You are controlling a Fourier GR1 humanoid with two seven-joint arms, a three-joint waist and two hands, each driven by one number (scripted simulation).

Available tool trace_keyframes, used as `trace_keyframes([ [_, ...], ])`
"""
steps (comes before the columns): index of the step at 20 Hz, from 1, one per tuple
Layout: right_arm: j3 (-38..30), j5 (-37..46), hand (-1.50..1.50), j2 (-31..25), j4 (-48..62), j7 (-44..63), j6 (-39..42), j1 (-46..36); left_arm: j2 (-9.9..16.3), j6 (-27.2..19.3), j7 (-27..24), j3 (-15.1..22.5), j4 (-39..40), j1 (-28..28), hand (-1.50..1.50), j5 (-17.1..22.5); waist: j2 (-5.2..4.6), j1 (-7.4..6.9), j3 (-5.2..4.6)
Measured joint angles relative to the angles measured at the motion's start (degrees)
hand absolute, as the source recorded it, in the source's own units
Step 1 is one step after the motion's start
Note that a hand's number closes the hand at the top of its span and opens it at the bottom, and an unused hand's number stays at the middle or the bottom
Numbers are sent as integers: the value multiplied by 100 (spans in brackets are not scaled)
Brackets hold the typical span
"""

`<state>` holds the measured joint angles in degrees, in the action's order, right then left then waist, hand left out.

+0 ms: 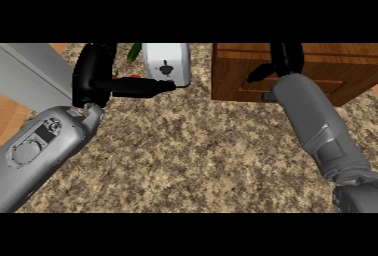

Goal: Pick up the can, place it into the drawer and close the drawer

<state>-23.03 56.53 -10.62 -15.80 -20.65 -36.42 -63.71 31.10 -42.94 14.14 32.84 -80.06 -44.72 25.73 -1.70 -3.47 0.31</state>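
Two grey forearms of mine reach up from the lower edge across a speckled brown bench (192,150). My left hand (100,75) sits at the upper left, its black palm raised and the fingers (144,87) stretched out sideways to the right, just beside a white toaster (166,62) that stands at the back of the bench. A sliver of red (134,76) shows along the top of those fingers, on the bench behind them; I cannot tell whether this is the can, and I cannot tell whether the hand is closed round it. A green leaf-like shape (134,51) peeks out behind, between hand and toaster. My right hand (284,57) is at the upper right, held in front of a wooden drawer unit (244,72); its fingers curl down before the wood, though what they grip is hidden. A grey panel (33,70) runs along the far left.
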Motion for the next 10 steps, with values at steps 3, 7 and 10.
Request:
trace_keyframes([
  [3, -329, -416, -150, 142, -67, -290, 204, -73, 33, -12, 10, -12, -129, 131, -150, -21, 21, 9, 4],
  [7, -841, -1073, -150, 335, -150, -549, 597, -211, 58, -14, -74, -81, -206, 328, -150, -42, 37, 45, 4],
  [10, -1100, -1435, -150, 345, -164, -724, 905, -289, 70, -11, -84, -128, -256, 459, -150, -90, 42, 82, 2],
])
